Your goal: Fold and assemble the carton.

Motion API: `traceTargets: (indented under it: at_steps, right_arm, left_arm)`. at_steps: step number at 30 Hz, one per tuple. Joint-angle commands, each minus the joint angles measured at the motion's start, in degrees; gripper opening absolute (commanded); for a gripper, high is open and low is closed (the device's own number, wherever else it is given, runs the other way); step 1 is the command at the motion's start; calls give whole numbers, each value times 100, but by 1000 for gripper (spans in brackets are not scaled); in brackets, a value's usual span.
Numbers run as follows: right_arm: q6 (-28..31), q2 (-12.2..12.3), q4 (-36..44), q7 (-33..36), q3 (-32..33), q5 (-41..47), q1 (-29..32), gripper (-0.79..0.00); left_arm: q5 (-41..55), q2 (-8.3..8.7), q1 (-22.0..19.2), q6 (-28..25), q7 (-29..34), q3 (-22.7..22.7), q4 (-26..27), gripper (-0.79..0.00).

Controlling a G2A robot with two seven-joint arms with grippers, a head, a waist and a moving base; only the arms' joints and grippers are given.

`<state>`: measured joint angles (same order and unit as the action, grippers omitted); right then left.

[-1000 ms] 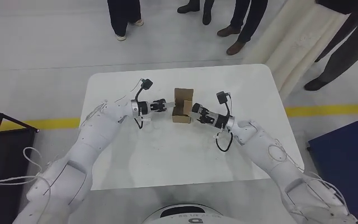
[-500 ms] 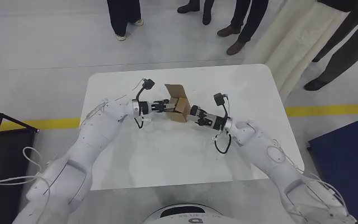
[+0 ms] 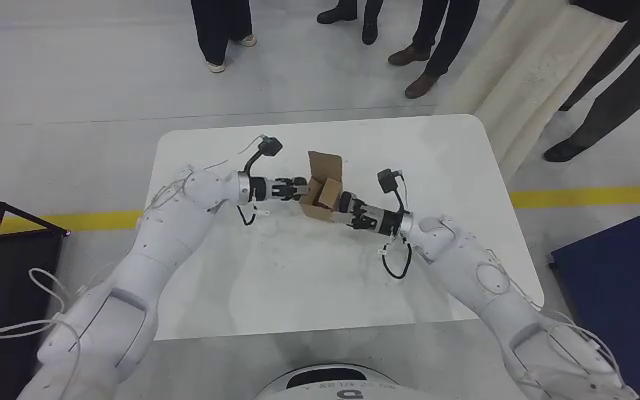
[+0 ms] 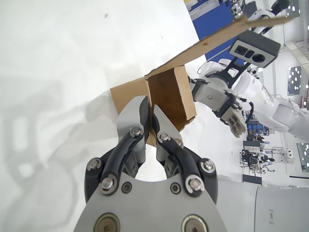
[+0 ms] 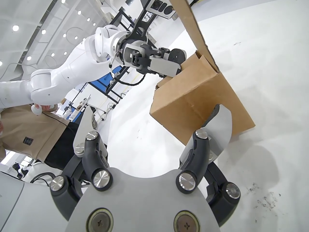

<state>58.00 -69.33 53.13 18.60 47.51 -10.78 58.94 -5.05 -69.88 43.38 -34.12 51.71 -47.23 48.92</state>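
Jaws of the left gripper (image 4: 147,108) are pressed together on the thin upper edge of one wall of the carton (image 4: 169,97). This is a small brown cardboard box that appears to rest near the middle of the white table (image 3: 250,290). One long flap (image 4: 217,37) stands open from the carton's far rim, slanting up and away. On the opposite side of the carton, the right gripper (image 5: 152,114) has its jaws spread wide and grips nothing. One finger (image 5: 221,121) lies against or just beside an outer wall near a bottom corner, and the other stands clear of the carton.

The carton looks empty and light. It is probably stiff across each panel but bends readily at its scored creases. A hard pinch would likely dent the thin walls, and the box may slide on the smooth table when pushed. Wall edges close to a corner seem the firmest places to hold. The flap is probably best pressed near its hinge crease.
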Motion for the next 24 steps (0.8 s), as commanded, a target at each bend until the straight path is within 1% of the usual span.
traceTargets:
  at_steps: [1,6,10,14,18,24]
  right_arm:
    - [0,1,14,-7,-8,-35,4,-43]
    - [0,0,62,-48,-36,-212,-6,-37]
    - [0,13,167,-214,-36,-658,-21,-12]
    - [0,32,240,-635,15,-1404,-8,0]
    - [0,24,279,-1115,27,-2112,39,0]
    - [0,-27,265,-1590,-14,-2807,51,0]
  left_arm:
    - [-237,35,55,103,-58,-16,161,-785]
    - [-626,112,202,440,-137,-88,620,-785]
    - [-859,183,353,632,-251,-203,994,-785]
    - [-919,251,508,775,-225,-336,1348,-785]
    - [-1028,303,637,930,-188,-427,1576,-785]
    - [-1288,349,745,1250,-171,-483,1824,-785]
